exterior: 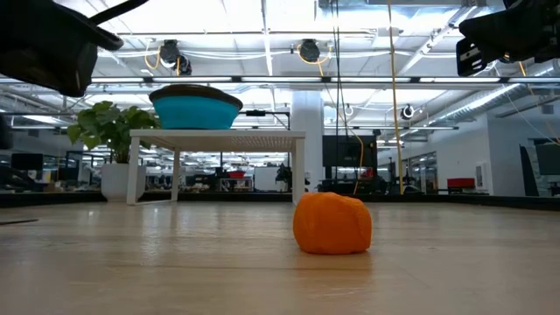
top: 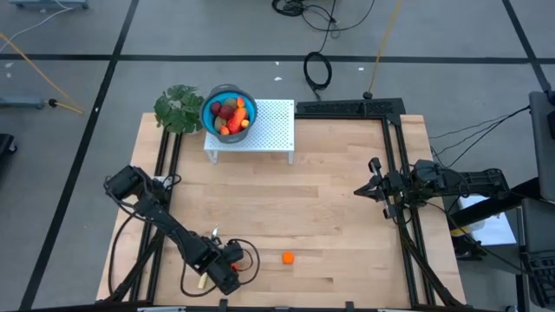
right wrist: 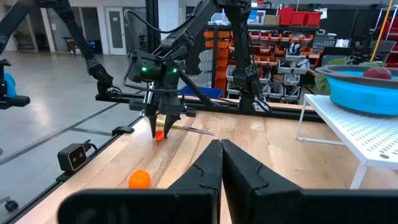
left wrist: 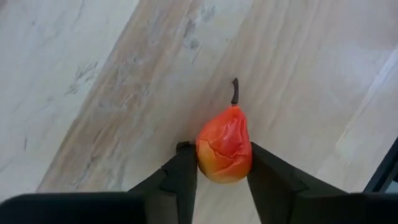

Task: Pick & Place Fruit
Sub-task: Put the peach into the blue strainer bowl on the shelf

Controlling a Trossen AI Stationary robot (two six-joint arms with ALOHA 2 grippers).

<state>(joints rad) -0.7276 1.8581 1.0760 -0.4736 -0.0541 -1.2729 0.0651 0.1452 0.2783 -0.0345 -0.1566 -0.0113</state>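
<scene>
Left gripper (left wrist: 222, 180) jaws pinch pear (left wrist: 224, 149) at its base; lift gently or it slips. Right jaws pressed together.

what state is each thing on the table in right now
left gripper: low at the table's near edge, fingers against both sides of the pear
pear: red-orange, stem pointing away, between the fingers
right gripper: shut, empty, waiting at the right side
small orange fruit: loose on the bare wood
blue bowl: upright on the white stand, full of fruit
white stand: standing at the far edge
</scene>
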